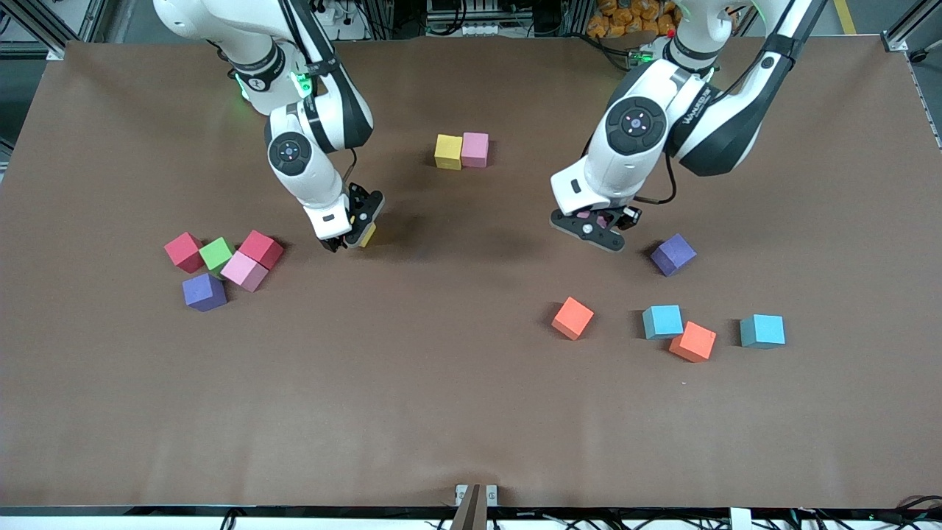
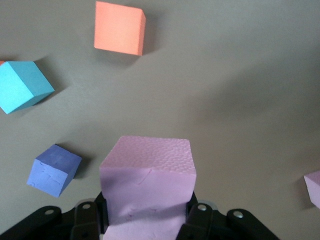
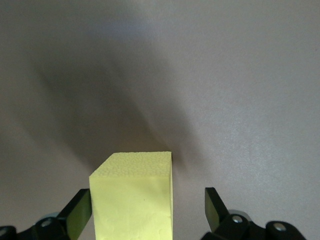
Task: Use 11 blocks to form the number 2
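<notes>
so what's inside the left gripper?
A pink block, pinched between the fingers of the left gripper, held above bare table. The wrist view shows its top and one side; the faces against the fingers and its lower end are covered.

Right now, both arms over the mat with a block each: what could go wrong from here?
1. The right gripper stands open around the yellow block, with a clear gap at one finger; if it lifts, the block may stay put or tip.
2. The left gripper is shut on a pink block that is dented at the pads; it could sit crooked when released.
3. Only the yellow and pink pair is placed; a nudge would misalign the row.
</notes>
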